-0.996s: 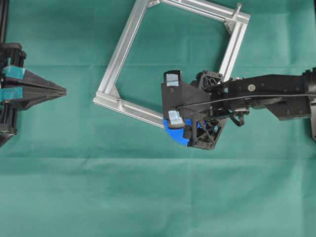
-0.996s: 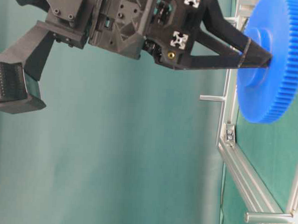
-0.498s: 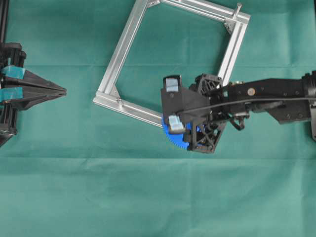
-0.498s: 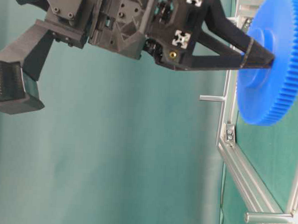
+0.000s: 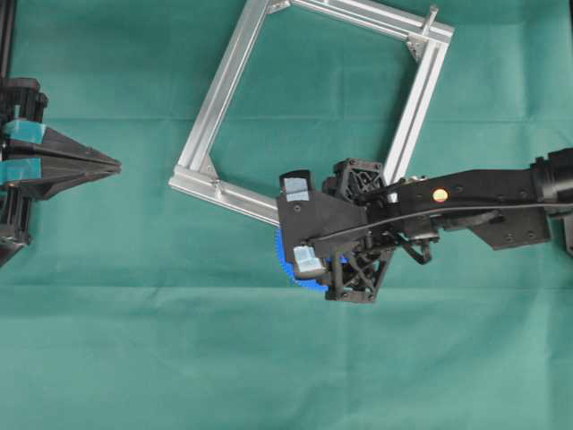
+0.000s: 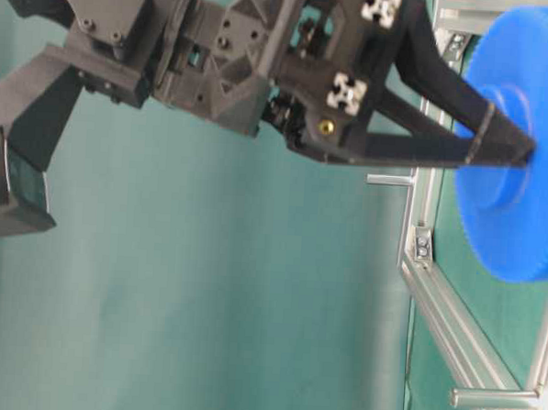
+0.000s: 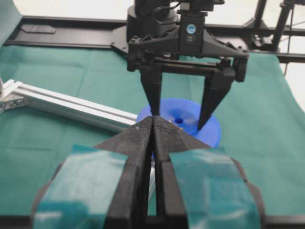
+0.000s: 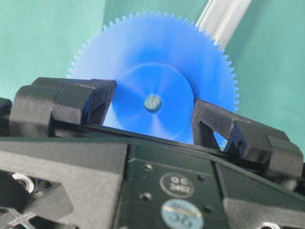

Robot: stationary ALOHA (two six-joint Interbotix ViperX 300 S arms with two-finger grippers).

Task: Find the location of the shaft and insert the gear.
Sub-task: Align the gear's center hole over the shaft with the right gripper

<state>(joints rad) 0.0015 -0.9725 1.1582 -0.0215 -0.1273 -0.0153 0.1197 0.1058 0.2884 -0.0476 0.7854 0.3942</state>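
Note:
My right gripper (image 8: 153, 102) is shut on the gear (image 8: 157, 47), a big blue toothed wheel, with one finger on each side of its raised hub. From above, the gear (image 5: 286, 255) peeks out left of the gripper (image 5: 327, 251), just outside the near bar of the aluminium frame (image 5: 224, 81). At table level the shaft (image 6: 390, 180) is a thin bare silvery pin standing up from the frame beside a corner bracket. The gear (image 6: 521, 218) hangs apart from it. My left gripper (image 5: 112, 166) rests shut and empty at the left edge.
A stubbier grey peg (image 6: 494, 398) stands on the nearer part of the frame. Another pin (image 5: 432, 13) rises at the frame's far right corner. The right arm (image 5: 483, 193) reaches in from the right over the green cloth.
The right gripper has carried the gear left and toward the front edge. The left gripper has not moved.

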